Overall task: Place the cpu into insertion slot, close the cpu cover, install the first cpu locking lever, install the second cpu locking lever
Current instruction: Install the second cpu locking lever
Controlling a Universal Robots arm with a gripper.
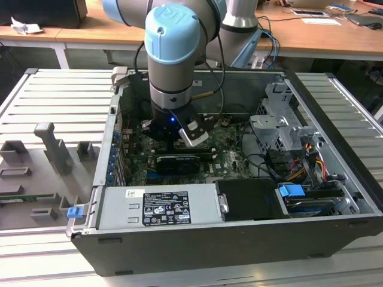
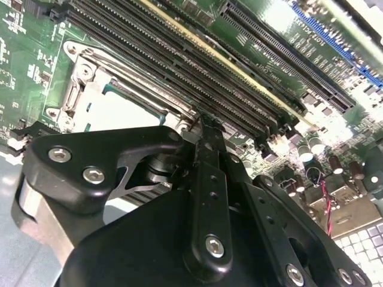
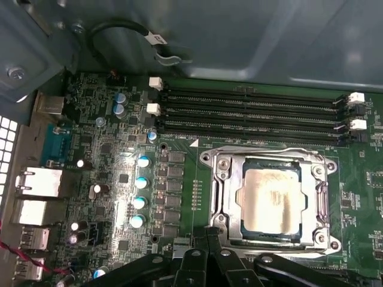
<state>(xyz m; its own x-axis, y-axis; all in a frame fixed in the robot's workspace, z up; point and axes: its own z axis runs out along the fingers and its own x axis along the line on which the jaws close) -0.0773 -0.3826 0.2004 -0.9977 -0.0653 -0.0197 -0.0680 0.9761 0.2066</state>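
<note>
The cpu (image 3: 269,200), a pale metal square, lies flat in the insertion slot (image 3: 299,167) on the green motherboard. The cpu cover (image 3: 230,197), a silver frame, lies down around it, with the chip face showing through its window. A thin metal lever (image 3: 263,149) runs along the socket edge beside the memory slots. My gripper (image 3: 207,236) hovers just off the socket's near edge, its black fingers together with nothing between them. In the second wrist view the gripper (image 2: 206,122) stands beside the cpu (image 2: 122,110) and the cover (image 2: 81,75). In the exterior view the gripper (image 1: 179,134) reaches down into the open computer case.
Long black memory slots (image 3: 251,110) run beside the socket. A row of capacitors (image 3: 140,191) stands on the other side. A black cable (image 3: 119,30) loops at the case wall. The power supply (image 1: 158,206) and drive cage (image 1: 278,128) crowd the case. Grey fixtures (image 1: 36,173) sit outside.
</note>
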